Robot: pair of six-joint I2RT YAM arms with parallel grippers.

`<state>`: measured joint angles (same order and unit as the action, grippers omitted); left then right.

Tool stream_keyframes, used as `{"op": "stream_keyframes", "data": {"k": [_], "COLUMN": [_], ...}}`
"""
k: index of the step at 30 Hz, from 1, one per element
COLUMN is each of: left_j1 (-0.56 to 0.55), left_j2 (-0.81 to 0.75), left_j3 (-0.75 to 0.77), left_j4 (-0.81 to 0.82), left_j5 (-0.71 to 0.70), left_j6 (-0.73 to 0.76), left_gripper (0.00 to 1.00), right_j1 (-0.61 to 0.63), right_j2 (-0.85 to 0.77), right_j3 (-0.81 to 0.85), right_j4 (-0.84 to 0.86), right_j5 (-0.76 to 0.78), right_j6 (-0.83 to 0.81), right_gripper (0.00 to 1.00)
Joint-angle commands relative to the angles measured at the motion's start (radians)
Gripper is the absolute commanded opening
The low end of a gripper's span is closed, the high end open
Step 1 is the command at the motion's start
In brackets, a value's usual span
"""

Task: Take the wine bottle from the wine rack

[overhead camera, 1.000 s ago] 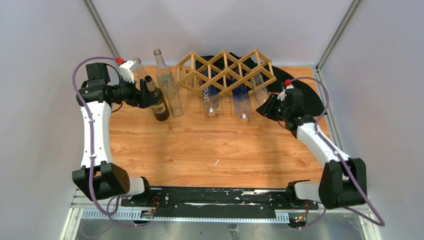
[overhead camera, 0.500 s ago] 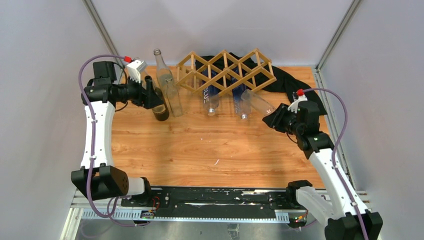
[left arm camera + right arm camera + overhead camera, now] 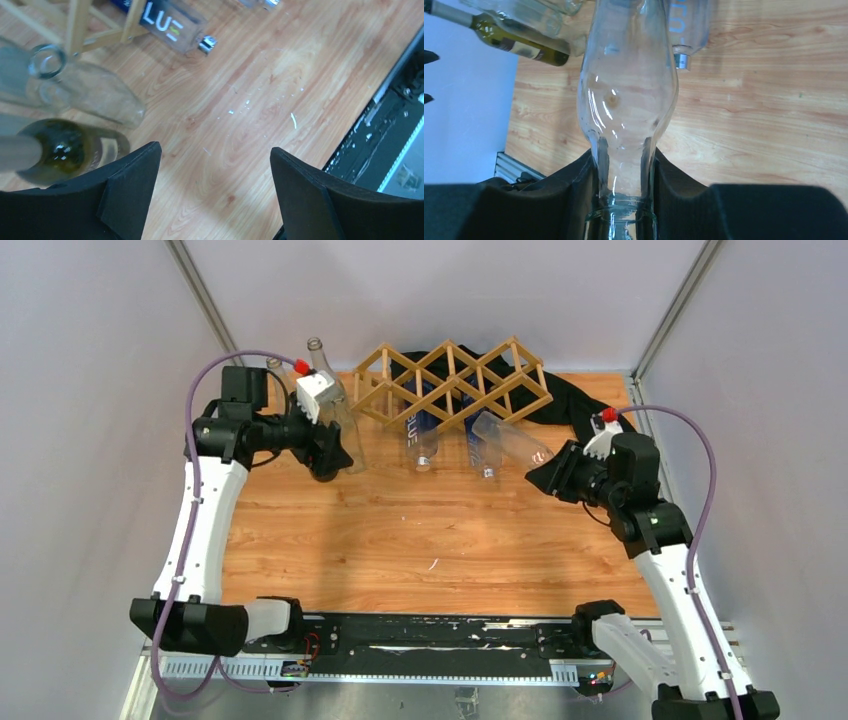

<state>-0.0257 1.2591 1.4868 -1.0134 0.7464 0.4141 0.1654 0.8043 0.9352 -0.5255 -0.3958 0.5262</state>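
Two bottles with blue lettering lie in the wine rack at the far middle of the wooden table, necks pointing near. Right of them, the right gripper is clamped on the neck of a clear wine bottle. It slants with its base at the rack's near right edge; whether it is clear of the cell I cannot tell. At far left, the left gripper hangs with jaws apart and empty, just beside an upright dark green bottle and upright clear bottles.
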Motion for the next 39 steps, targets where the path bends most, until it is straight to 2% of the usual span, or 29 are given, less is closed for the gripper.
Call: {"op": "stream_keyframes", "data": {"k": [1, 6, 9, 17, 24, 34, 39], "left_j1": [-0.091, -0.228, -0.298, -0.378, -0.388, -0.395, -0.396], "left_j2": [-0.045, -0.091, -0.121, -0.178, -0.214, -0.267, -0.261], "left_j3": [0.032, 0.014, -0.022, -0.128, -0.194, -0.274, -0.290], "left_j4": [-0.071, -0.122, -0.127, -0.128, -0.129, -0.155, -0.155], "left_j5": [-0.051, -0.131, -0.193, -0.253, -0.274, -0.263, -0.280], "left_j6": [0.138, 0.273, 0.303, 0.309, 0.348, 0.448, 0.479], "left_gripper": [0.87, 0.95, 0.99, 1.00, 1.00, 1.00, 0.86], "right_j1": [0.075, 0.304, 0.448, 0.700, 0.779, 0.816, 0.816], "right_j2": [0.021, 0.099, 0.170, 0.391, 0.539, 0.633, 0.646], "right_j3": [0.084, 0.155, 0.202, 0.360, 0.479, 0.564, 0.579], "right_j4": [0.014, -0.003, 0.001, 0.028, 0.046, 0.074, 0.088], "right_j5": [-0.059, 0.050, 0.102, 0.097, -0.018, -0.112, -0.139], "right_j6": [-0.017, -0.022, -0.010, -0.003, 0.008, 0.037, 0.051], "right_gripper": [0.00, 0.00, 0.00, 0.00, 0.00, 0.00, 0.00]}}
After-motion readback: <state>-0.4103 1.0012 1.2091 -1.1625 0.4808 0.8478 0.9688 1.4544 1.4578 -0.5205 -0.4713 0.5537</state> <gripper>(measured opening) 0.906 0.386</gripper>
